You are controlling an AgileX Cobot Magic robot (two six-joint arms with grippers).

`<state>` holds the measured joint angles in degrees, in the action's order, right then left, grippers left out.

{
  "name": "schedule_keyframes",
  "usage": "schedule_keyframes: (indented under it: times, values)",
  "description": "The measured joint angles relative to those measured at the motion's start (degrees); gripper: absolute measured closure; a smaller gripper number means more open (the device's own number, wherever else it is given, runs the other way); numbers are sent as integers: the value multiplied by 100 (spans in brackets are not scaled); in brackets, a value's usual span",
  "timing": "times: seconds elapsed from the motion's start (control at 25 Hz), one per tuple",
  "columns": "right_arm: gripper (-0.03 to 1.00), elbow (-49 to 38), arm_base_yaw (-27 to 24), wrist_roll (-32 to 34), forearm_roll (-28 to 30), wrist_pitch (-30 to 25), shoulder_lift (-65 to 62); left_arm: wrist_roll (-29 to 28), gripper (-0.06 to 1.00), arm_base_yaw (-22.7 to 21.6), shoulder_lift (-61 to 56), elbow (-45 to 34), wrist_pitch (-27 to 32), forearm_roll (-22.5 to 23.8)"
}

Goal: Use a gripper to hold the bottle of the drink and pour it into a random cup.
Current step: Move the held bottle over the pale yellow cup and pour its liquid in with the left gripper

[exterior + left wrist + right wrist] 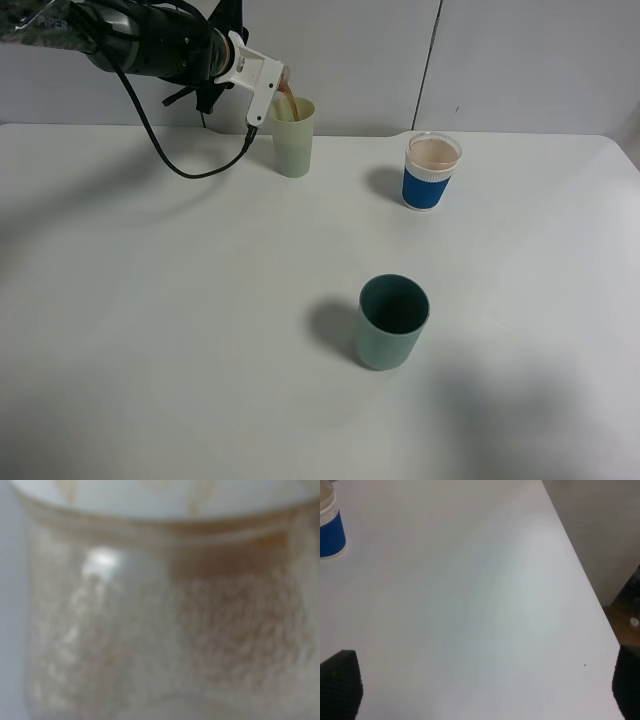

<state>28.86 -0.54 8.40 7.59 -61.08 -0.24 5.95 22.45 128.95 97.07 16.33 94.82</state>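
Observation:
My left gripper (268,92), a black arm end with a white blocky part, is at the back left and shut on the bottle (286,100). The bottle is tipped with its mouth at the rim of the pale yellow-green cup (293,140), and brown drink shows at the neck. The pink label is hidden. In the left wrist view the clear bottle (165,620) fills the frame, blurred, with brownish drink inside. My right gripper (485,690) is open and empty over bare table; its black fingertips (340,685) sit far apart. It is out of the exterior view.
A clear cup with a blue sleeve (431,172) holding pale drink stands at the back right and also shows in the right wrist view (329,530). A dark teal cup (392,322) stands in the middle front. The table's right edge (585,595) is close to my right gripper.

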Motion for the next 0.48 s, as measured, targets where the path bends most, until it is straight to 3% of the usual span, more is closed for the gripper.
schedule_keyframes:
  times: [0.48]
  values:
    - [-3,0,0,0,0,0,0,0,60,0,0,0,-5,204]
